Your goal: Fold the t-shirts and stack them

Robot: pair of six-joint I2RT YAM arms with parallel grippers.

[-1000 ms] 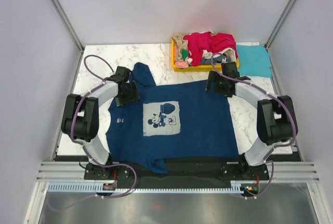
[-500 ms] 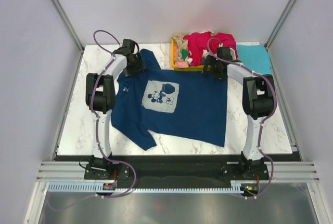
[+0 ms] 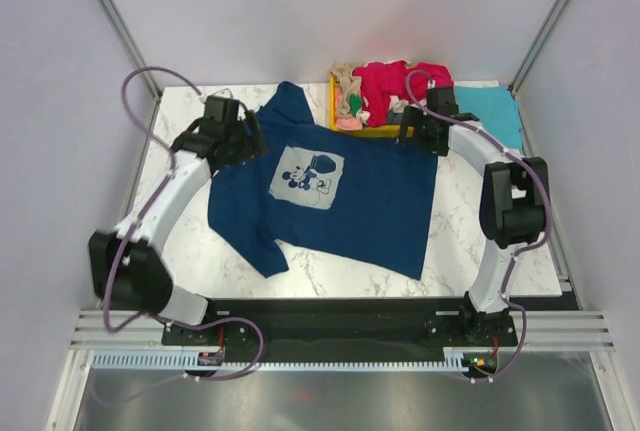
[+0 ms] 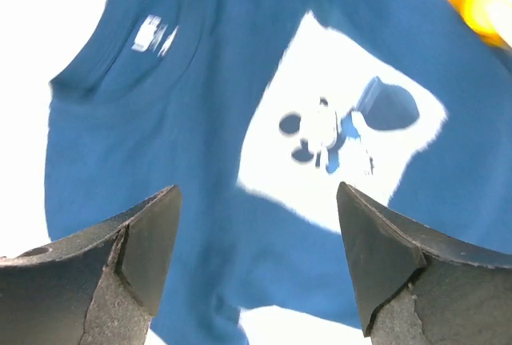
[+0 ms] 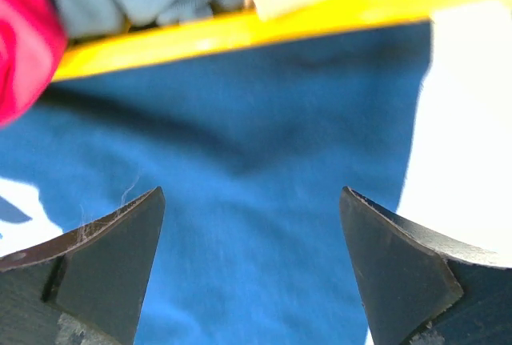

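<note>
Lying spread with the print side up on the marble table (image 3: 455,221), the navy Mickey Mouse t-shirt (image 3: 360,206) has its collar to the left and its hem to the right. The left gripper (image 3: 238,141) hovers over the collar area. The right gripper (image 3: 418,133) hovers over the far hem corner, just beside the yellow tray (image 3: 385,131). Both have their jaws apart and hold nothing. I judge that the flattening step is finished and folding comes next, which calls for both grippers to pinch the far edge together. Other tees are heaped in the tray, and a teal t-shirt (image 3: 492,116) lies beside it.
</note>
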